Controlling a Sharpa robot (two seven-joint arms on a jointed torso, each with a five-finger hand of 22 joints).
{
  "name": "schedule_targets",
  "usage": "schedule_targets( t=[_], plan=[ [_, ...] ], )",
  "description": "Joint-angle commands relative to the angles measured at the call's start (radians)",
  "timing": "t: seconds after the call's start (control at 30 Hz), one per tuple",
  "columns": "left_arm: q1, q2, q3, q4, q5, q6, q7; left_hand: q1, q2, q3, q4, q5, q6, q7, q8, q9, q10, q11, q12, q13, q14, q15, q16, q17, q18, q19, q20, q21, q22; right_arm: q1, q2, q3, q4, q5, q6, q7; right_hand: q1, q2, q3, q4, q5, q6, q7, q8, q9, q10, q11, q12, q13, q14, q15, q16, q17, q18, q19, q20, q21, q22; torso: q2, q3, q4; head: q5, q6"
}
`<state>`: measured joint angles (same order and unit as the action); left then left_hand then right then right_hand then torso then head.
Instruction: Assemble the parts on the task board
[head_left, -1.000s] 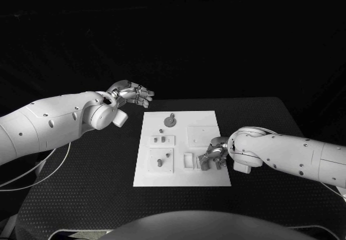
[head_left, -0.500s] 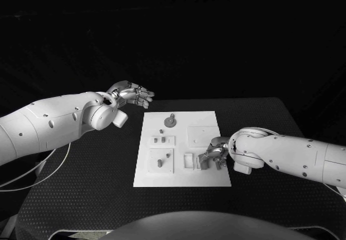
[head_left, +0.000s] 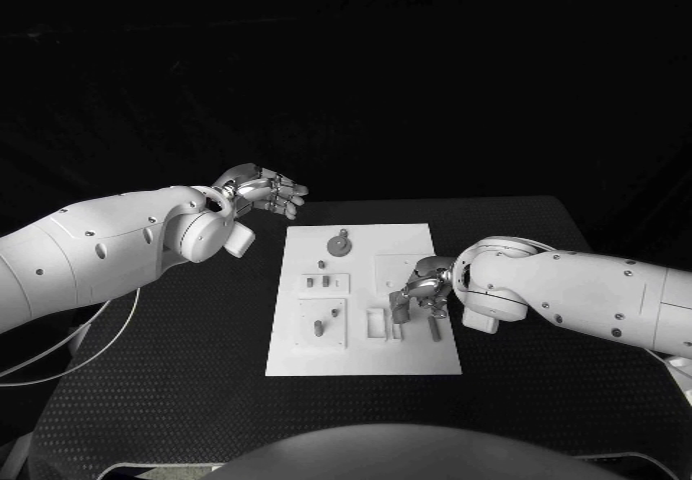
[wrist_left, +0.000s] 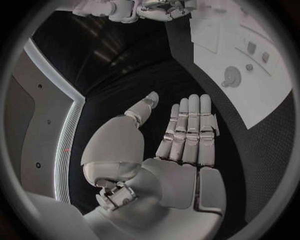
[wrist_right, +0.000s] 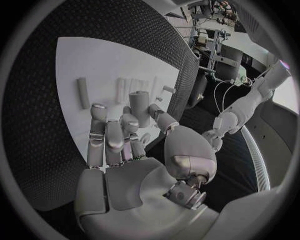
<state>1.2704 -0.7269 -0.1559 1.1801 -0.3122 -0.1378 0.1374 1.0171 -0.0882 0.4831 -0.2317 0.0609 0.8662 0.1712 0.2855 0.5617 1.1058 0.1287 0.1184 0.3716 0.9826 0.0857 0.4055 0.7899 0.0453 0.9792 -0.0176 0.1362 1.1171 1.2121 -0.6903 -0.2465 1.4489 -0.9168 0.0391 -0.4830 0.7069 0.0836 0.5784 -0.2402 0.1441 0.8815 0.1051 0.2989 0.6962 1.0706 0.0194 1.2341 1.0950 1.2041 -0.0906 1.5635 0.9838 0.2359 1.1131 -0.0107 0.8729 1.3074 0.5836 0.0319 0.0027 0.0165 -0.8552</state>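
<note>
Hidden or unclear: the small parts under the fingertips of the right silver hand are hard to separate in the head view. The recessed squares on the white rectangular task board hold small pegs whose seating cannot be judged.

Right silver hand: over the board's right half, fingers curled inward. In the right wrist view the thumb and a finger pinch a short grey cylindrical peg, held roughly upright above the board; the other fingers are bent beside it. A second grey rod lies flat on the board, apart from the hand.

Left silver hand: raised off the far left corner of the board, touching nothing. In the left wrist view the fingers are straight and side by side, thumb out to one side, palm empty.

Surface: black textured table carrying the board at its centre; a round grey disc part lies near the board's far edge. Black backdrop beyond.
</note>
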Motion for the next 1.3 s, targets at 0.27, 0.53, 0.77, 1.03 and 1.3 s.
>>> schedule_targets(
  t=[0.27, 0.53, 0.77, 1.03, 1.3],
  plan=[
    [0.001, 0.003, 0.001, 0.003, 0.006, 0.014, 0.001, -0.007, 0.002, 0.000, 0.003, -0.001, 0.005, 0.000, 0.003, 0.000, -0.005, 0.000, 0.005, 0.001, 0.006, 0.000, -0.007, 0.002, 0.018, 0.003, 0.003, -0.005, 0.001, 0.002, 0.068, -0.001, -0.059, 0.159, 0.059, -0.037, -0.010, -0.004, 0.003, -0.003, 0.004, 0.169, -0.022, -0.003, -0.004, -0.040, -0.044, 0.005, -0.004, 0.033, -0.035, 0.004, 0.002, 0.026, -0.001, -0.001, 0.002, 0.021, 0.001, 0.0002, 0.0015, -0.001, -0.005],
    [0.001, 0.006, 0.001, 0.003, 0.006, 0.016, 0.001, -0.006, 0.002, 0.001, 0.003, -0.001, 0.006, 0.000, 0.003, 0.000, -0.005, 0.000, 0.005, 0.002, 0.006, 0.000, -0.008, 0.002, 0.018, 0.003, 0.004, -0.005, 0.001, -0.007, 0.092, -0.001, -0.073, 0.172, 0.074, -0.042, -0.022, -0.009, 0.000, 0.003, 0.003, 0.170, -0.021, -0.006, -0.006, -0.042, -0.043, 0.006, -0.005, 0.030, -0.034, 0.004, 0.002, 0.026, -0.003, 0.000, 0.002, 0.020, 0.001, 0.0006, 0.0015, 0.001, -0.008],
    [0.002, 0.006, 0.001, 0.003, 0.006, 0.016, 0.000, -0.006, 0.002, 0.001, 0.003, -0.001, 0.006, 0.000, 0.003, 0.000, -0.005, 0.000, 0.005, 0.002, 0.006, 0.000, -0.008, 0.003, 0.017, 0.003, 0.004, -0.006, 0.002, -0.021, 0.103, -0.001, -0.086, 0.167, 0.083, -0.045, -0.031, -0.012, 0.000, 0.010, 0.004, 0.170, -0.021, -0.008, -0.008, -0.044, -0.043, 0.006, -0.006, 0.028, -0.034, 0.004, 0.002, 0.026, -0.005, 0.001, 0.001, 0.020, 0.001, 0.0011, 0.0008, 0.003, -0.013],
    [0.002, 0.006, 0.001, 0.002, 0.006, 0.017, 0.000, -0.006, 0.002, 0.001, 0.003, -0.001, 0.006, 0.000, 0.003, 0.000, -0.005, 0.000, 0.005, 0.002, 0.006, 0.001, -0.009, 0.004, 0.017, 0.003, 0.004, -0.006, 0.002, -0.027, 0.103, -0.001, -0.103, 0.121, 0.071, -0.042, -0.036, -0.014, 0.000, 0.014, 0.004, 0.170, -0.020, -0.010, -0.008, -0.046, -0.042, 0.006, -0.006, 0.026, -0.033, 0.004, 0.000, 0.026, -0.006, 0.001, 0.001, 0.020, 0.001, 0.0006, 0.0002, 0.003, -0.016],
    [0.002, 0.006, 0.001, 0.002, 0.006, 0.017, -0.001, -0.006, 0.002, 0.001, 0.003, -0.001, 0.006, 0.000, 0.003, 0.000, -0.005, 0.000, 0.005, 0.002, 0.006, 0.001, -0.009, 0.004, 0.017, 0.003, 0.004, -0.006, 0.002, -0.039, 0.108, -0.001, -0.119, 0.117, 0.076, -0.043, -0.043, -0.018, 0.000, 0.021, 0.004, 0.170, -0.020, -0.011, -0.009, -0.048, -0.042, 0.006, -0.007, 0.023, -0.033, 0.004, -0.001, 0.026, -0.007, 0.001, 0.001, 0.020, 0.001, 0.0006, 0.0010, 0.005, -0.016]
  ],
)
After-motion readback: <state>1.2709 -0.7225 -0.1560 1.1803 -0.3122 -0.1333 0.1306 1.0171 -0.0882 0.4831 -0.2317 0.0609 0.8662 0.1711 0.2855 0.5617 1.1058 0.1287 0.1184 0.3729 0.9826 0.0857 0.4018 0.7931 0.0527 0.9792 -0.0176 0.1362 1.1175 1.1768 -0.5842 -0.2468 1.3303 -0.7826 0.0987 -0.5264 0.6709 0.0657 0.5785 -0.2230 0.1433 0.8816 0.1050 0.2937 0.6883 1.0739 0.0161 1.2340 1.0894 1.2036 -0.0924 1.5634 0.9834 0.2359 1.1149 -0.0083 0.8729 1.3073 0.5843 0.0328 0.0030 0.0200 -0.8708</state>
